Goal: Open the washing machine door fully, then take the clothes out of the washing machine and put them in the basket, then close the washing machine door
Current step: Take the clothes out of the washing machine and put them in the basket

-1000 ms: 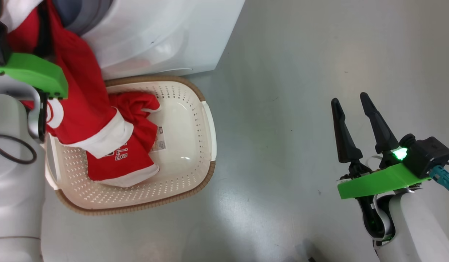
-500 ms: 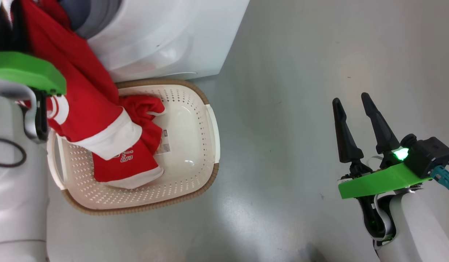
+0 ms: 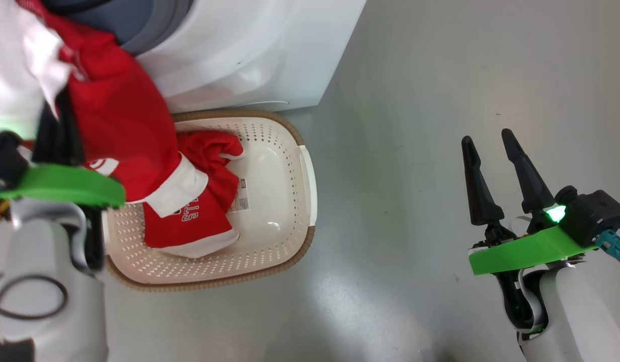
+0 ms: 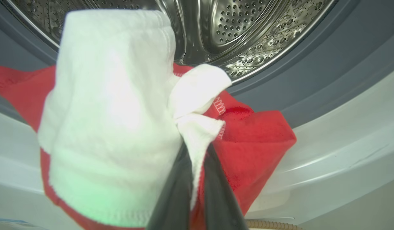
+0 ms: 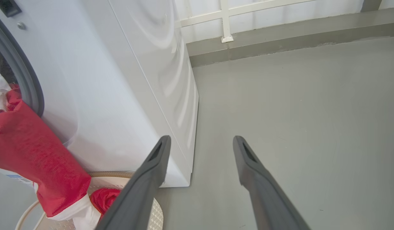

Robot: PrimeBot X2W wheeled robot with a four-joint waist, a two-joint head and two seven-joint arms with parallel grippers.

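Clothes (image 3: 118, 120): a red garment with white trim hangs from the mouth of the washing machine at the far left. Its white-hemmed lower end reaches down over the basket.
Jersey (image 3: 194, 221): red with white letters and hem. It lies crumpled in the left half of the basket, partly under the hanging garment.
Left end effector (image 4: 197, 150): fingers together, clamped on a white fold of the clothes just in front of the drum opening.
Washing machine (image 3: 259, 55): a white box at the far left. Its steel drum (image 4: 248, 32) and grey gasket (image 4: 312, 80) show behind the held cloth.
Basket (image 3: 279, 156): on the floor just near of the machine's front. Its right half is bare, with a sticker (image 3: 241, 193) on its bottom.
Right end effector (image 3: 485, 138): fingers apart and holding nothing, over the floor well to the right of the basket.
Floor (image 3: 415, 100): grey and glossy.
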